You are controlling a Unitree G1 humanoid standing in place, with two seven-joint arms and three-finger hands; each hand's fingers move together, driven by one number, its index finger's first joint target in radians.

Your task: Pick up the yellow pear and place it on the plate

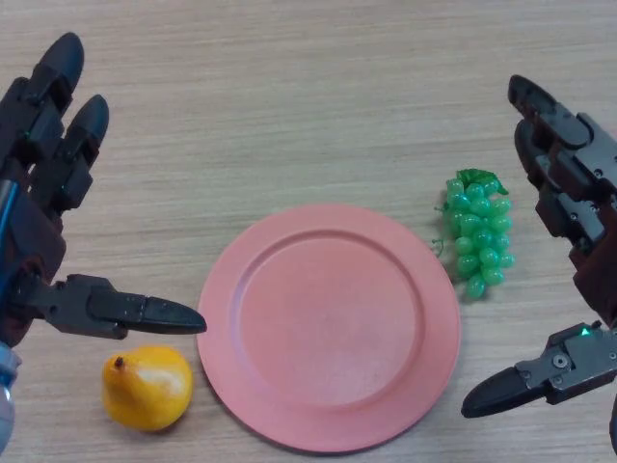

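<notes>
While nothing is yet lifted, head view lists: yellow pear [147,387] on the table [308,96] at 8 o'clock of the pink plate [330,326], just beside its rim. Plate bare. Left hand [43,203] above the pear, fingers spread, holding nothing. Right hand [569,241] at 3 o'clock, likewise spread, empty. Green grapes [476,231] at 2 o'clock. Judged: grasp, carry, placing all remain.

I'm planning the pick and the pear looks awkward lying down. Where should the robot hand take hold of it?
Grip the yellow pear across its wide round belly, from above with the left robot hand, open just over it. It lies on its side, stem end pointing left.
</notes>
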